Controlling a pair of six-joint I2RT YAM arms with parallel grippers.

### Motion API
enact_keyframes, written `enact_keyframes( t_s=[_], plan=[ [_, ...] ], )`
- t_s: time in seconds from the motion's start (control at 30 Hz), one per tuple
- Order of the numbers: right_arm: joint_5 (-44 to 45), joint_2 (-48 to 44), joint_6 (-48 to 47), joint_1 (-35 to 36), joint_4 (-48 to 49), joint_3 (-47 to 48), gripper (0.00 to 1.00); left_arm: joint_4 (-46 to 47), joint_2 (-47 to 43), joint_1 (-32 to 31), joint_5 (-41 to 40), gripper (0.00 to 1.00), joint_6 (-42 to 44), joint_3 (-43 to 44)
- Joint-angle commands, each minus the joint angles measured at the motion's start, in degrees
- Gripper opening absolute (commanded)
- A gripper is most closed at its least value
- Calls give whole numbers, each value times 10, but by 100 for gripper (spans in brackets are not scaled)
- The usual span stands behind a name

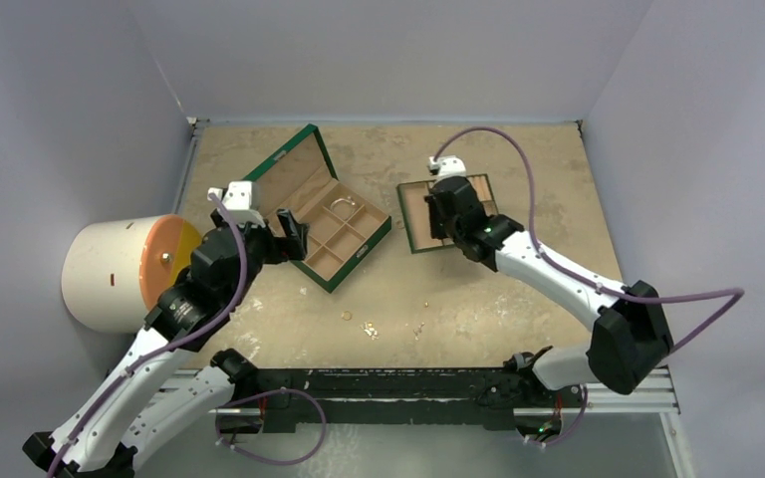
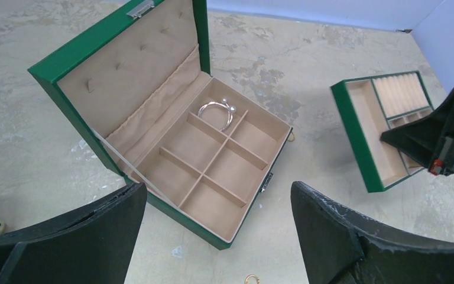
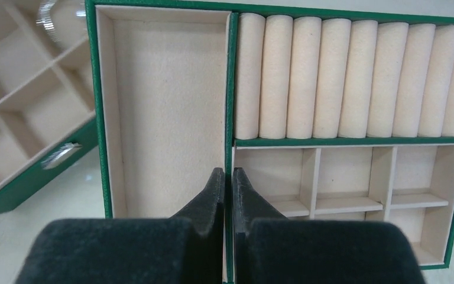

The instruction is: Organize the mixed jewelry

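Observation:
Several tiny gold jewelry pieces (image 1: 370, 329) lie loose on the table in front of the arms. One gold ring (image 2: 251, 279) shows at the bottom edge of the left wrist view. A silver hoop (image 2: 219, 111) lies in a back compartment of the open green box (image 2: 130, 65), and it also shows in the top view (image 1: 342, 204). My left gripper (image 1: 294, 234) is open and empty, just left of the box's near corner. My right gripper (image 3: 227, 173) is over the divided tray (image 3: 165, 106), with its jaws closed on the tray's green divider wall.
A white cylinder with an orange face (image 1: 110, 274) lies at the left wall beside my left arm. The green box (image 1: 304, 159) stands with its lid up at back centre. The tray (image 1: 413, 214) sits to its right, with ring rolls and small compartments.

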Motion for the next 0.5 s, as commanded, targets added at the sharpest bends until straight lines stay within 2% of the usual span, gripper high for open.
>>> enact_keyframes(
  t_s=[0.0,0.2,0.47],
  plan=[
    [-17,25,-101,51,26,73,0,17,-17,7,-11,91,-13,6],
    [-94,59,-192,89,54,129,0,5,-37,8,-62,91,-24,8],
    [-136,139,-237,119,56,220,0,-2,-88,11,-140,90,-41,4]
  ],
)
